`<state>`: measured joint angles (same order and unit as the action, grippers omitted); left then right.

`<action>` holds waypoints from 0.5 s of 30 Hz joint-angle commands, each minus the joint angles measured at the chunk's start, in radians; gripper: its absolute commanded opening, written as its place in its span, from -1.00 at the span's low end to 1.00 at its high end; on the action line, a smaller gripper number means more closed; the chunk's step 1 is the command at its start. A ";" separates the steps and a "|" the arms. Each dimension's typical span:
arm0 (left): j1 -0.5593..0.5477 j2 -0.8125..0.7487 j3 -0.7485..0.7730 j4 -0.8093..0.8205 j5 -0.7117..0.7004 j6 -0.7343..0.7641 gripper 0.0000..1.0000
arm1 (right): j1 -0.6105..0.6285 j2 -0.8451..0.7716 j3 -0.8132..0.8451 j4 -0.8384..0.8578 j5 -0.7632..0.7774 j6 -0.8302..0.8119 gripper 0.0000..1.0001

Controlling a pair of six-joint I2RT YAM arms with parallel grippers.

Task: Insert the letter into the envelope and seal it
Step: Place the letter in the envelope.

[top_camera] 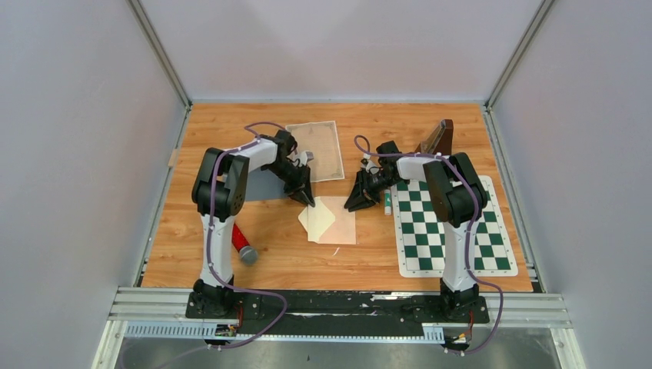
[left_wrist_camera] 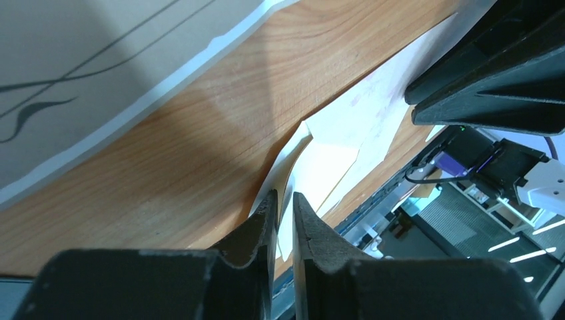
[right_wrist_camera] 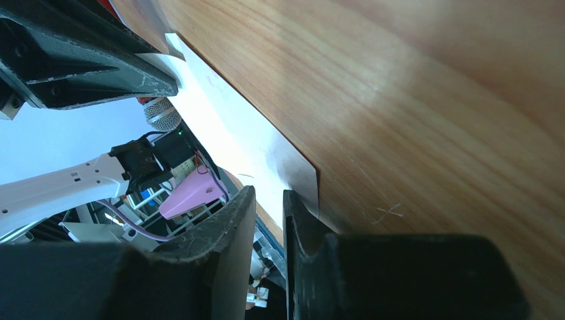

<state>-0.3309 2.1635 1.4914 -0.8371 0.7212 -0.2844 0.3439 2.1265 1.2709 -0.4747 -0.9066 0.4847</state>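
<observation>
Cream envelope (top_camera: 339, 227) was seen flat on desk (top_camera: 231, 131); raised edge straddled by left hand (top_camera: 309, 201), slightly apart; corner met by right hand (top_camera: 354, 206), narrowly apart, likely to steady it.

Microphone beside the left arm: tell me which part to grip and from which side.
Take the microphone by its red handle, coming down from above with jaws across it. It lies flat on the table, and the handle is slimmer than the rounded grey head.
</observation>
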 commanded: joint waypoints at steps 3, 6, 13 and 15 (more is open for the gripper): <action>0.030 -0.082 -0.069 -0.001 0.086 -0.023 -0.53 | -0.008 0.011 0.011 -0.040 0.043 -0.006 -0.53; 0.033 -0.107 -0.164 0.075 0.175 -0.089 -0.43 | -0.011 0.024 0.019 -0.041 0.043 -0.005 -0.53; 0.032 -0.118 -0.201 0.081 0.151 -0.086 -0.32 | -0.010 0.038 0.028 -0.043 0.038 -0.001 -0.53; 0.032 -0.120 -0.210 0.087 0.153 -0.092 -0.35 | -0.010 0.038 0.026 -0.043 0.040 0.000 -0.53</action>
<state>-0.2958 2.1036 1.2919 -0.7803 0.8436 -0.3614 0.3389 2.1326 1.2854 -0.4927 -0.9020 0.4797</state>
